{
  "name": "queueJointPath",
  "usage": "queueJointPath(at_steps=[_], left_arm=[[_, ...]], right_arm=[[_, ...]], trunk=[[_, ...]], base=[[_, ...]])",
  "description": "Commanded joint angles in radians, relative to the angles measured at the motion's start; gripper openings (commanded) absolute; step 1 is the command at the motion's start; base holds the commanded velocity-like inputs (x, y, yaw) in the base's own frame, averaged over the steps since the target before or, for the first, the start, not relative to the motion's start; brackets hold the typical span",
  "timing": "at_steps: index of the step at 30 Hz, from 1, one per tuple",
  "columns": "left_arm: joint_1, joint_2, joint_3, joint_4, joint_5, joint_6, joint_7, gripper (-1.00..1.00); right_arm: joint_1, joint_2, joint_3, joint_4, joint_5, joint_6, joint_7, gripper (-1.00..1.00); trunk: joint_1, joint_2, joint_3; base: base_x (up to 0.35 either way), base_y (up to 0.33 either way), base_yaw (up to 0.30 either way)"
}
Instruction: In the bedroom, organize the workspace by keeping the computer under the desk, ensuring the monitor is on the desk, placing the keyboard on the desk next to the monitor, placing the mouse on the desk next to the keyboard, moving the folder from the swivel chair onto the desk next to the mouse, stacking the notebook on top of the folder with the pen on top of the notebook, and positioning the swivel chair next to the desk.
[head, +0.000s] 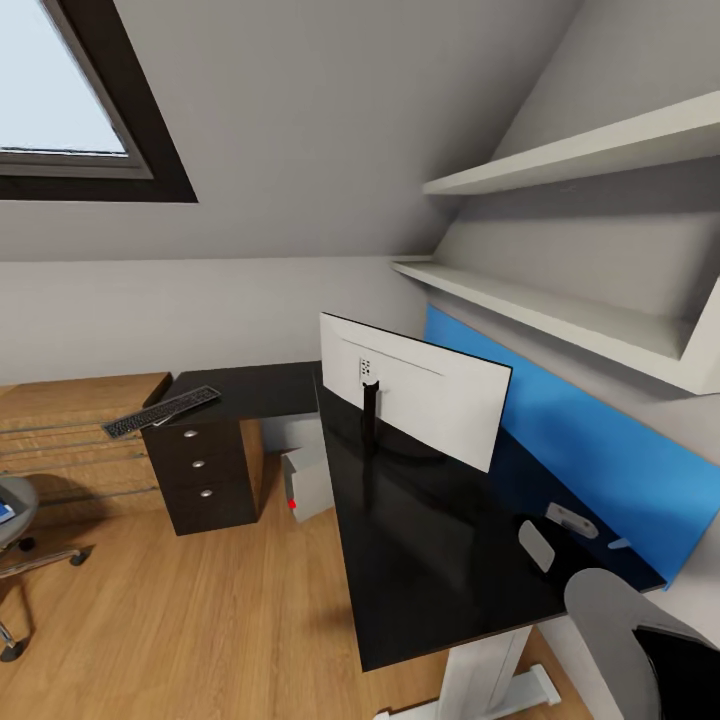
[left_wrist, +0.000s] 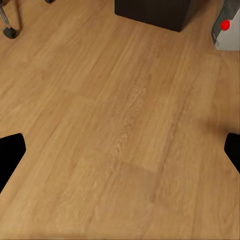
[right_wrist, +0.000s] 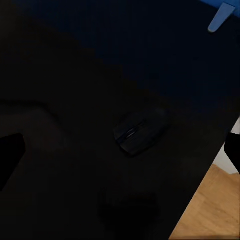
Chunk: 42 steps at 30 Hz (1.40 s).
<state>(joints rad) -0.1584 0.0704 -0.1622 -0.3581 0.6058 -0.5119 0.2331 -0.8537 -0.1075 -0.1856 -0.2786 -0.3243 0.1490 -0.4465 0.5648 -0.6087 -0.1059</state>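
Note:
The monitor (head: 415, 400) stands on the black desk (head: 420, 560) with its white back toward me. The keyboard (head: 160, 410) lies on the desk's far left end, above the drawers. Under the desk sits the grey computer (head: 305, 482) (left_wrist: 227, 30) with its red dot. A small mouse (head: 537, 545) (right_wrist: 137, 132) rests near the blue back panel, below my open right gripper (right_wrist: 121, 152). At the left edge is the swivel chair (head: 15, 505), with a sliver of the blue folder (head: 5, 513) on its seat. My left gripper (left_wrist: 120, 152) hangs open over the floor. The notebook and pen are out of view.
The dark drawer unit (head: 205, 475) (left_wrist: 152, 12) holds up the desk's left end, with a light wooden chest (head: 70, 420) behind it. White shelves (head: 560, 300) jut out above the blue panel (head: 600, 460). Wood floor (left_wrist: 120, 125) lies open between chair and desk.

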Motion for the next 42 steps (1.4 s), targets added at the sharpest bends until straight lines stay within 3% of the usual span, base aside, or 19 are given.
queueJointPath(at_steps=[1, 8, 14, 38, 39, 42], left_arm=[[-0.001, 0.000, -0.008, 0.000, 0.008, -0.003, 0.008, 1.00], [-0.001, -0.003, -0.006, 0.001, 0.096, -0.003, 0.010, 1.00], [-0.001, -0.002, -0.008, 0.001, 0.131, -0.001, 0.008, 1.00], [-0.001, -0.005, -0.013, 0.001, 0.137, 0.006, 0.006, 1.00], [-0.001, -0.006, -0.013, 0.000, 0.134, 0.004, 0.007, 1.00], [-0.001, -0.009, -0.013, -0.002, 0.133, 0.001, 0.009, 1.00]], right_arm=[[0.000, 0.000, 0.001, -0.002, -0.007, 0.004, -0.004, 1.00], [0.000, -0.002, -0.037, -0.001, -0.007, -0.004, -0.004, 1.00], [0.000, -0.001, -0.064, -0.001, -0.007, -0.004, -0.004, 1.00], [0.000, -0.001, -0.073, 0.007, -0.005, 0.005, -0.005, 1.00], [0.000, -0.002, -0.075, 0.029, -0.007, 0.050, -0.007, 1.00], [-0.001, -0.003, -0.076, 0.034, -0.008, 0.081, -0.007, 1.00]], trunk=[[0.000, -0.002, -0.002], [0.000, -0.002, -0.002], [0.000, -0.002, -0.002], [0.000, -0.002, -0.002], [0.000, -0.002, -0.002], [0.000, -0.002, -0.002]], base=[[0.000, 0.000, 0.000], [0.000, 0.000, 0.000], [0.000, -0.014, 0.000], [0.099, -0.136, 0.000], [0.002, -0.002, 0.000], [0.001, -0.001, 0.000]])
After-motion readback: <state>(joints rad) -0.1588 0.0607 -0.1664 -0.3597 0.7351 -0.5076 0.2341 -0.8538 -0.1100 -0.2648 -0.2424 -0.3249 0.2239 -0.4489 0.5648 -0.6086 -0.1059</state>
